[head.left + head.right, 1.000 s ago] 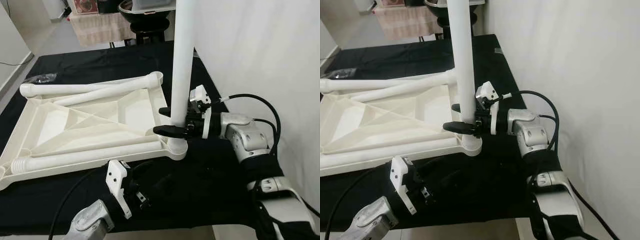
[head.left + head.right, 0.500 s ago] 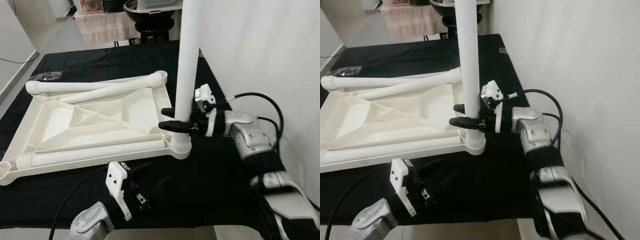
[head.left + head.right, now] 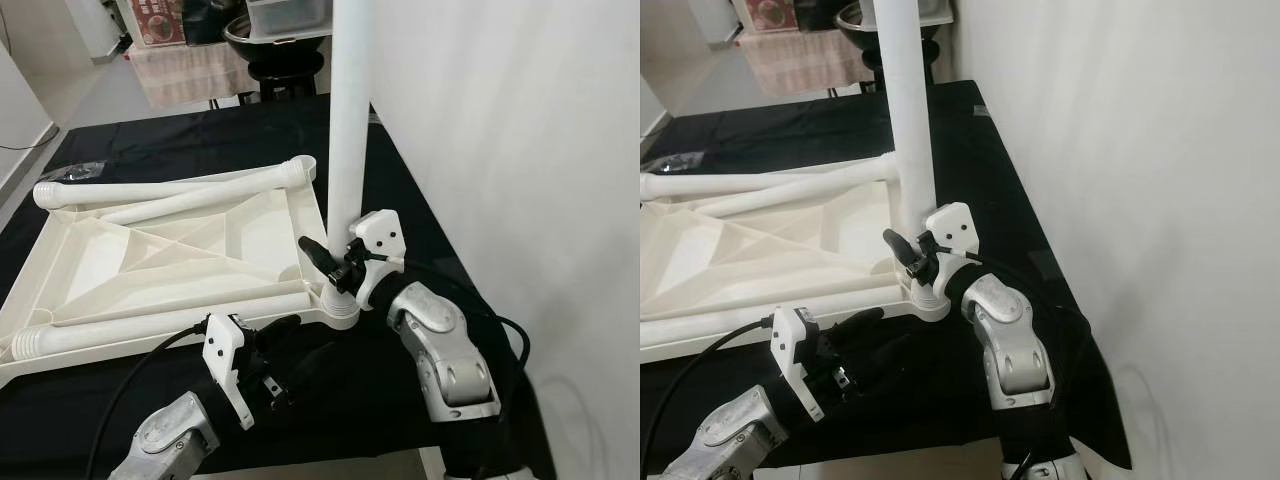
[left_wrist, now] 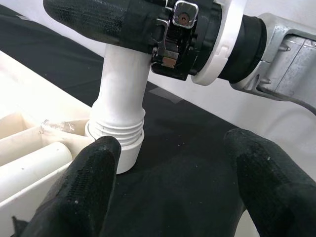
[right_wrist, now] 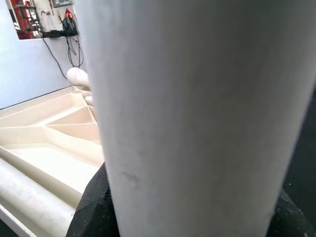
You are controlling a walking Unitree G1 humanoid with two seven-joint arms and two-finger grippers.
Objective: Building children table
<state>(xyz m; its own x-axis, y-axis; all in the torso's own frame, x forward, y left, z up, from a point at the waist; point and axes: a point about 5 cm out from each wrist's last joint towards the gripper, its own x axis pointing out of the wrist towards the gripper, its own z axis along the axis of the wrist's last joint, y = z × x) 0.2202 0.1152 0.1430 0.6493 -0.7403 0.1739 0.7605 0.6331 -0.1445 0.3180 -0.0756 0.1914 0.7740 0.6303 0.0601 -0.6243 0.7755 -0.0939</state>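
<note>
The white table top [image 3: 170, 250] lies upside down on the black cloth. One white leg [image 3: 347, 130] stands upright in its near right corner socket [image 4: 118, 143]. My right gripper [image 3: 325, 260] is shut on this leg just above the socket; the leg [image 5: 197, 118] is very close in the right wrist view. My left gripper [image 3: 275, 345] is open and low over the cloth at the front edge. It points at the socket without touching it, its fingers [image 4: 84, 192] spread wide. Three more legs [image 3: 170, 187] lie inside the table top.
A white wall [image 3: 520, 150] runs close along the right side of the black-clothed table [image 3: 180, 140]. A stool with a dark bowl [image 3: 270, 40] stands beyond the far edge. A small plastic bag [image 3: 75, 172] lies at the far left.
The camera has shifted. My right arm has swung from the right side round to the near side, wrist turned, still gripping the upright leg. The left gripper stays open in about the same place.
</note>
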